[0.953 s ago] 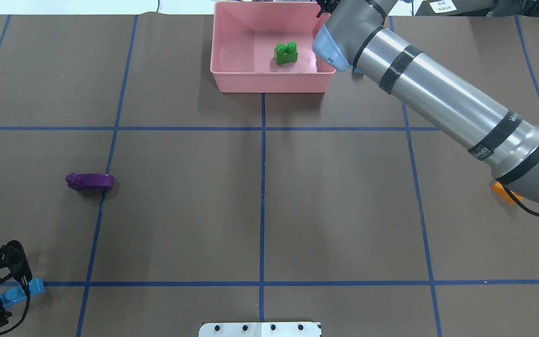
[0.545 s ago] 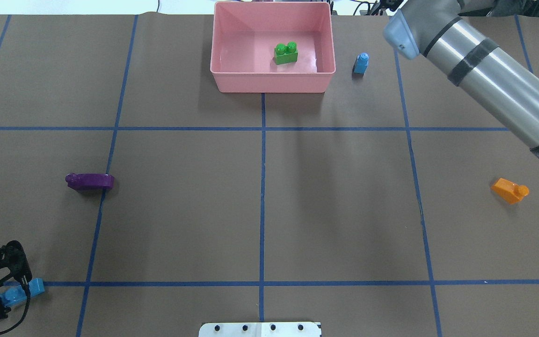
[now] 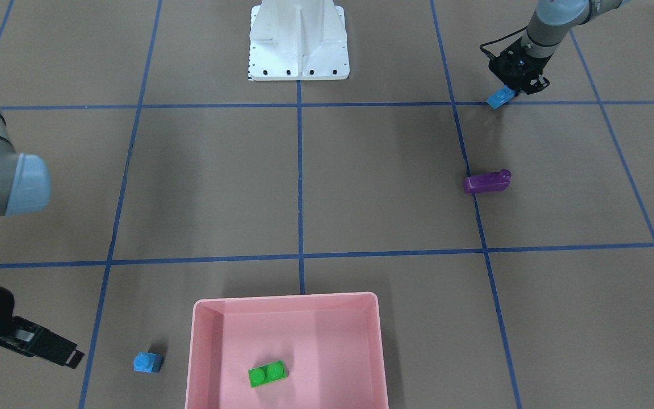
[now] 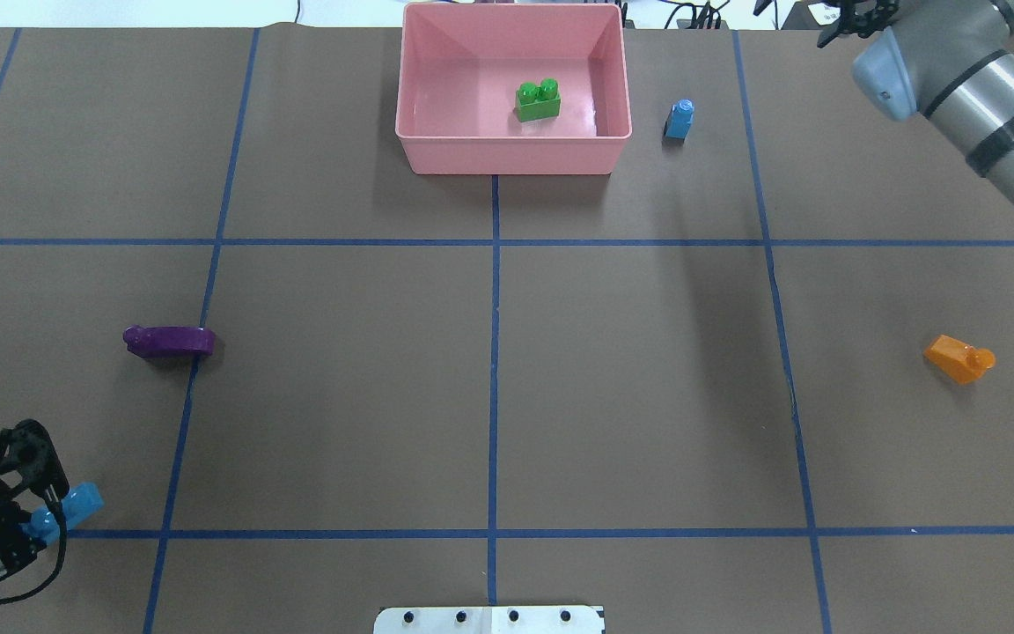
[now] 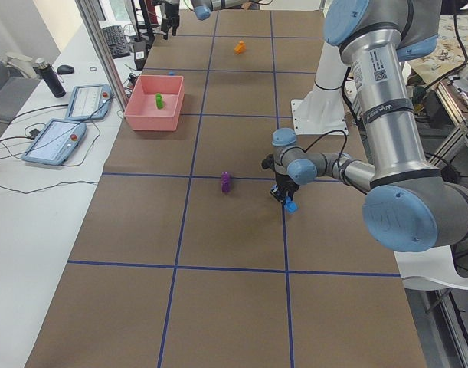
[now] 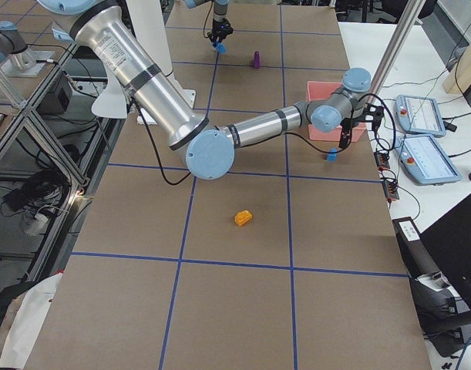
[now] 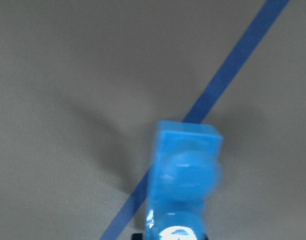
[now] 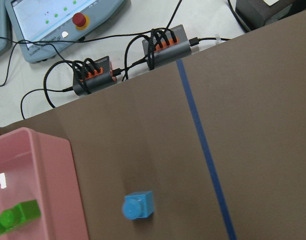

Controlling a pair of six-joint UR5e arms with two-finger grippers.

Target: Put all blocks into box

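Swinging clear of the shallow pale-pink plastic box [image 4: 437, 158], the right gripper [image 3: 71, 357], jaws wide open, has uncovered the tiny blue one-stud brick [image 4: 679, 119] just beside it; the left gripper [image 4: 39, 525] has pinched up the long blue four-stud brick [image 4: 80, 504], ready for carrying.

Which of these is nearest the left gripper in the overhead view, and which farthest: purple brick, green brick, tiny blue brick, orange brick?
1. Purple brick, left side, just beyond the left gripper, which holds the long blue brick.
2. Green brick, inside the pink box at the far edge.
3. Tiny blue brick, just right of the box.
4. Orange brick, far right.
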